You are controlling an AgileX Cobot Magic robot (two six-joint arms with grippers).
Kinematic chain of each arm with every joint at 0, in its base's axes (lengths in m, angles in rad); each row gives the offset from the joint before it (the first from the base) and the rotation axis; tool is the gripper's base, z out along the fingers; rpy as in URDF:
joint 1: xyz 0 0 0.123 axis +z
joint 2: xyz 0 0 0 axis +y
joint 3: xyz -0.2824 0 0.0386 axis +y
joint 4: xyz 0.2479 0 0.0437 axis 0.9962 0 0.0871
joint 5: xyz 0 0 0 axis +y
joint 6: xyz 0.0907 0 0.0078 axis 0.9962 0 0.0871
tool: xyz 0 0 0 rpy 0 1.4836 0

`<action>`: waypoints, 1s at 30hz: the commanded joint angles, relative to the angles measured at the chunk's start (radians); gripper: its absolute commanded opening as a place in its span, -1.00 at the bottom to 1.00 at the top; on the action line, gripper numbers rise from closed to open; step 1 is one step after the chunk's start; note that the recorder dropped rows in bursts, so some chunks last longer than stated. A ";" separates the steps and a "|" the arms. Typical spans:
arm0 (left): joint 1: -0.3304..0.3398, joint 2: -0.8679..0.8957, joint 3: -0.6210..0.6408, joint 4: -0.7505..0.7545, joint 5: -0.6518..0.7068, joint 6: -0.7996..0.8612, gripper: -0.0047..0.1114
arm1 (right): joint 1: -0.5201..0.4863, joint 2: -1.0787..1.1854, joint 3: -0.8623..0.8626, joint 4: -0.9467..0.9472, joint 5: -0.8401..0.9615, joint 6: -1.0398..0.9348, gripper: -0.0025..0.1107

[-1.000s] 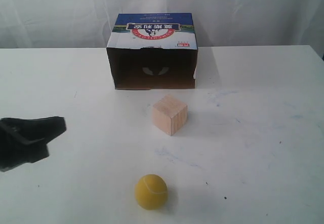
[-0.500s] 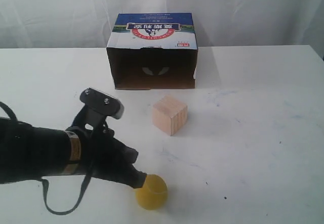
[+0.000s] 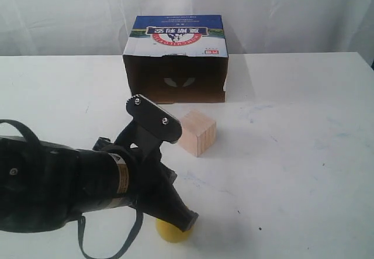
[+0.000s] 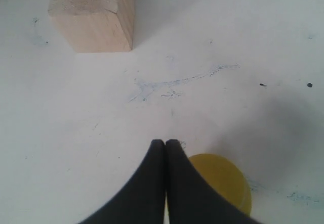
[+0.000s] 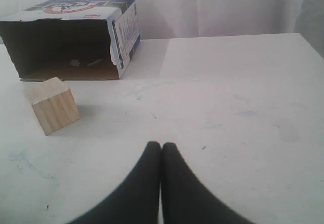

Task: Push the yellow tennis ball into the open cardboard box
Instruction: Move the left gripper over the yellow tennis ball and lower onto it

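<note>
The yellow tennis ball (image 3: 169, 234) lies near the table's front edge, mostly hidden under my left arm. My left gripper (image 3: 187, 220) is shut and empty, with its tips just past the ball's top. In the left wrist view the ball (image 4: 224, 179) sits right against one side of the closed fingers (image 4: 165, 144). The open cardboard box (image 3: 175, 34) lies at the back, dark opening facing forward. My right gripper (image 5: 161, 146) is shut and empty over bare table, out of the exterior view. It looks toward the box (image 5: 124, 29).
A pale wooden cube (image 3: 197, 131) stands between the ball and the box opening, also seen from both wrists as the cube (image 4: 93, 16) and the cube (image 5: 53, 105). The white table (image 3: 304, 124) carries faint blue scuffs. A white curtain hangs behind.
My left arm has swept in from the left edge and now reaches over the ball, covering most of it. The ball stays about where it was. Box and cube have not moved.
</note>
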 commanded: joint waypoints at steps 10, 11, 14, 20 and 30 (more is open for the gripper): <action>-0.012 -0.003 -0.002 -0.524 -0.049 0.520 -0.92 | -0.009 0.002 0.002 -0.002 -0.010 0.005 -0.96; -0.012 -0.003 -0.002 -0.709 -0.040 0.693 -0.92 | -0.009 0.002 0.002 -0.002 -0.010 0.005 -0.96; -0.013 -0.003 -0.002 -0.892 -0.031 0.896 -0.92 | -0.009 0.002 0.002 -0.002 -0.010 0.021 -0.96; -0.013 0.001 -0.002 -0.892 -0.015 0.903 -0.92 | -0.009 0.002 0.002 -0.002 -0.010 0.021 -0.96; -0.011 0.085 -0.002 -0.888 -0.033 0.934 -0.92 | -0.009 0.002 0.002 -0.002 -0.010 0.021 -0.96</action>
